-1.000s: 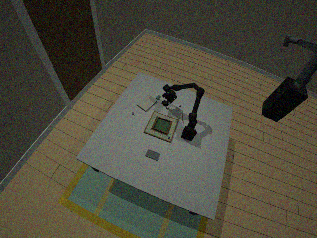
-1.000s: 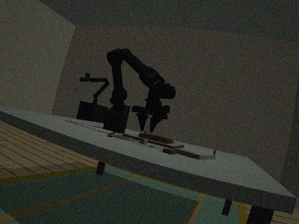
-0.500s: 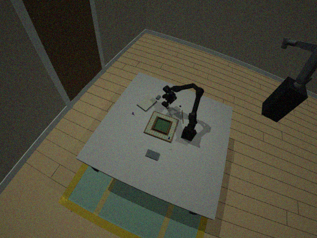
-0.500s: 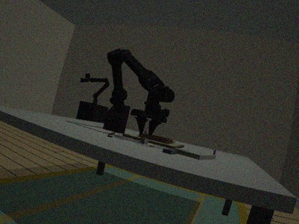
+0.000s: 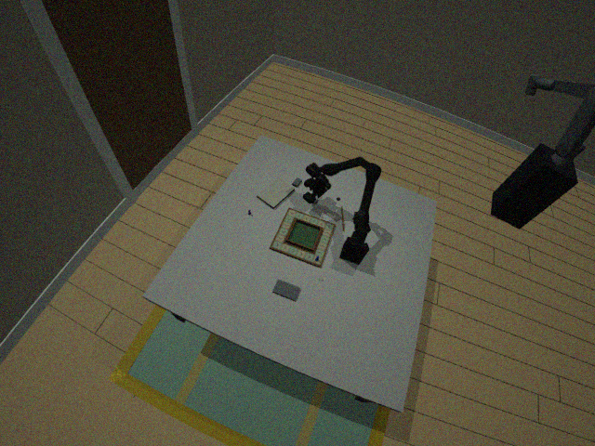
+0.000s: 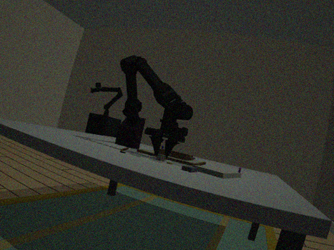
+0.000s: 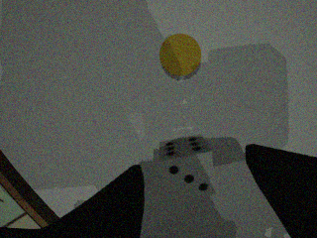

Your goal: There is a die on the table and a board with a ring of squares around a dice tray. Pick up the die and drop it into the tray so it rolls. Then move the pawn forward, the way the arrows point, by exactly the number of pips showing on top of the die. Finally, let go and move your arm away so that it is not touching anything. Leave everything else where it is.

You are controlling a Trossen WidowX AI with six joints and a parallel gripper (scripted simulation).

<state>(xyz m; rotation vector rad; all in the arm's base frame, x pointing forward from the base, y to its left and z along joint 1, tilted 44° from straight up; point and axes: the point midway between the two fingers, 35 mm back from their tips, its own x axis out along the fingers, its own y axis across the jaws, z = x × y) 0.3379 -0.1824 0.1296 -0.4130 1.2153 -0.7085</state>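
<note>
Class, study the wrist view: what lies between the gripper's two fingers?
The die lies on the table between the open fingers, three pips on its top face, not yet gripped; the wrist view shows it.

White table (image 5: 231, 307): board (image 5: 301, 236) mid-table; die (image 7: 192, 173) and yellow disc (image 7: 180, 55) toward far edge; flat slab (image 5: 275, 194) near far-left corner; grey pad (image 5: 286, 290) toward near edge.

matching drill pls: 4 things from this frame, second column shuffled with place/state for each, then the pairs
Things:
1. die
2. yellow disc
3. gripper
4. pawn

Places/states:
A. on a board square at the corner nearest the arm's base
B. open, holding nothing
C. on the table between the fingers, three pips on top
D. on the table beyond the die in the wrist view

Pairs: 1-C, 2-D, 3-B, 4-A
</note>
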